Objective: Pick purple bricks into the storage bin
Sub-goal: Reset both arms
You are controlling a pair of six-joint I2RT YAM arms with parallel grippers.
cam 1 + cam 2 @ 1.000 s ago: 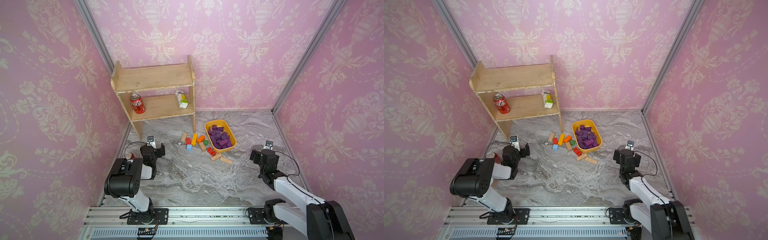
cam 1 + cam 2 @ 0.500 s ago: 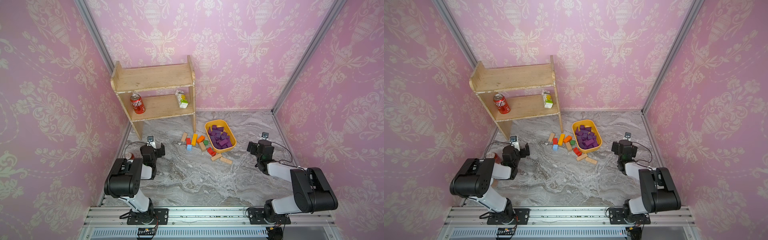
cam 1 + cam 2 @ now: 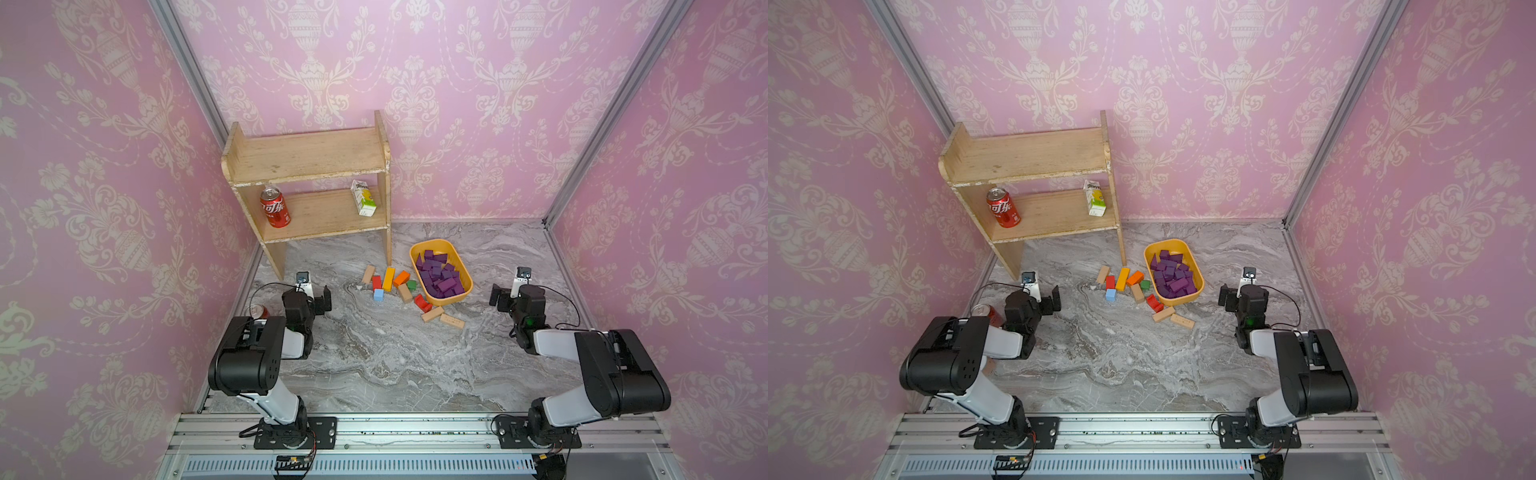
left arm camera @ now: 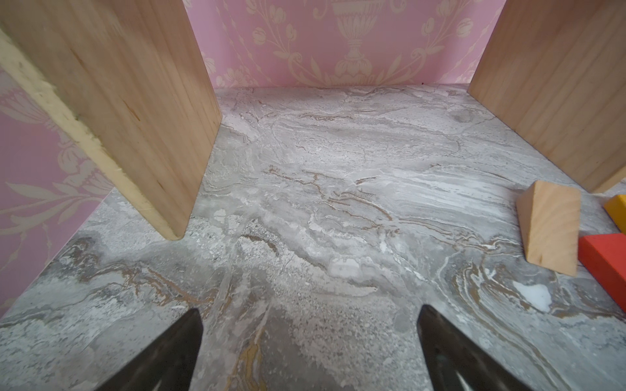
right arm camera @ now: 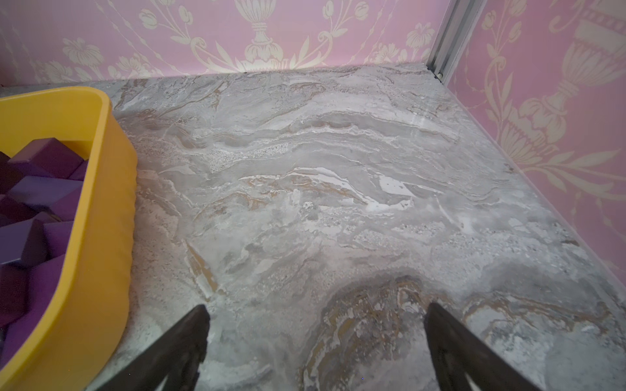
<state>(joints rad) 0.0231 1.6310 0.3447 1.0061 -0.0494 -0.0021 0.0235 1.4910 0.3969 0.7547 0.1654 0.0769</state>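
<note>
marble tabletop; purple bricks in storage bin; left fingers, right fingers wide apart, empty

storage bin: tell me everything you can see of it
The storage bin is a shallow yellow-orange tray, smooth plastic by its look, rectangular with rounded corners and sloped walls. It sits flat on the marble-patterned table, skewed to the back wall, right of the loose coloured blocks. The purple bricks lie heaped inside it.
</note>
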